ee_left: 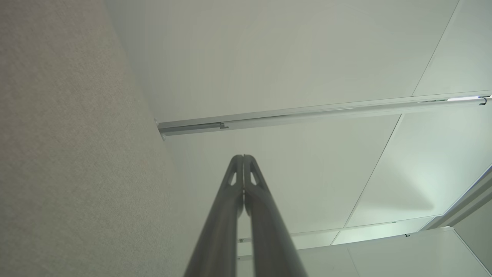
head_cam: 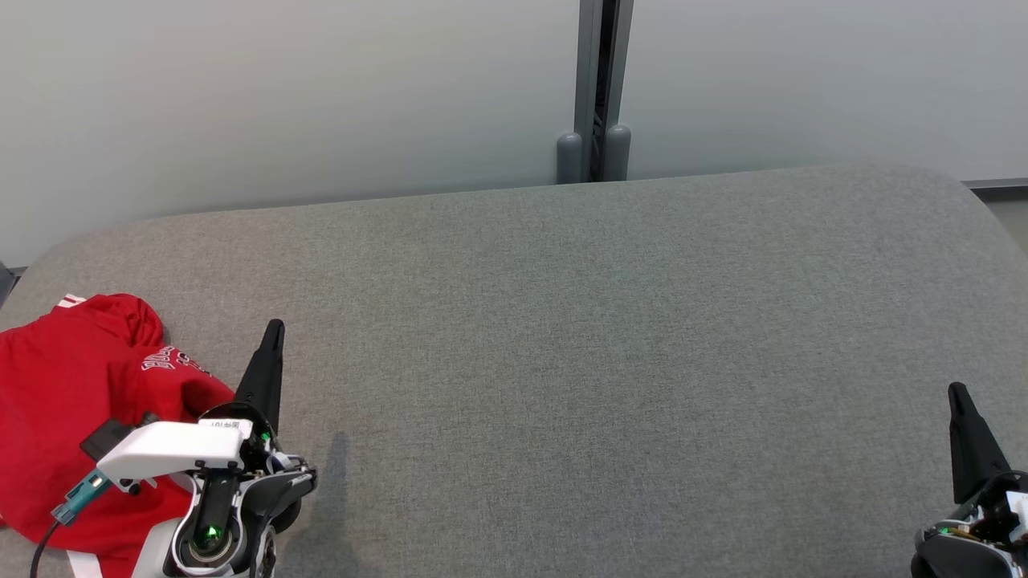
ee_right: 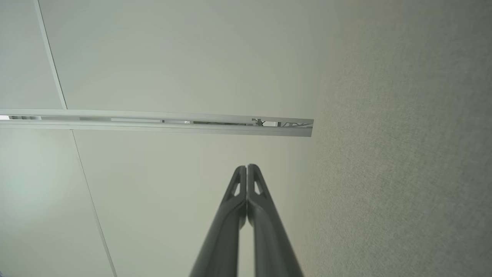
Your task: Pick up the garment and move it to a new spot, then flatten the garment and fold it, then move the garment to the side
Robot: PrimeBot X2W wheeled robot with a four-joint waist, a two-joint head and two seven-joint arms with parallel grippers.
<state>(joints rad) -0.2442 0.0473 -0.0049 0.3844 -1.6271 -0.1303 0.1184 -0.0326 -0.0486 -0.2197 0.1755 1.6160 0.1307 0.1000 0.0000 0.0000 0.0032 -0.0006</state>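
A grey fabric-covered worktop (head_cam: 562, 361) with rounded far corners spans almost the whole head view. Behind it stands a pale wall (head_cam: 321, 96) of two smooth panels, joined by a grey upright post (head_cam: 598, 88).

The garment (head_cam: 56, 401) lies in a crumpled heap at the worktop's left near corner, cut by the left edge of the head view. It is bright red, bunched into soft rounded folds and not spread flat. Its highest hump sits toward the far side. On the fold facing right there is curved dark lettering (head_cam: 169, 359) outlined in white, only partly readable. A scrap of red-and-white striped trim (head_cam: 71, 300) peeks out at the heap's far edge, and a narrow white strip (head_cam: 80, 563) shows at its near edge.

The left claw (head_cam: 274, 331) points away from the robot, just beside the garment's right edge and over bare grey fabric. Whether it touches the cloth cannot be told. Its white wrist housing (head_cam: 173, 449) overlaps the red heap in the head view, and a dark cable with a teal plug (head_cam: 80, 491) trails from it. In the left wrist view its fingers (ee_left: 225, 215) are pressed together tip to tip with nothing between them.

The right claw (head_cam: 956, 391) rises at the lower right, well apart from the garment. In the right wrist view its fingers (ee_right: 230, 223) are likewise clenched and empty.
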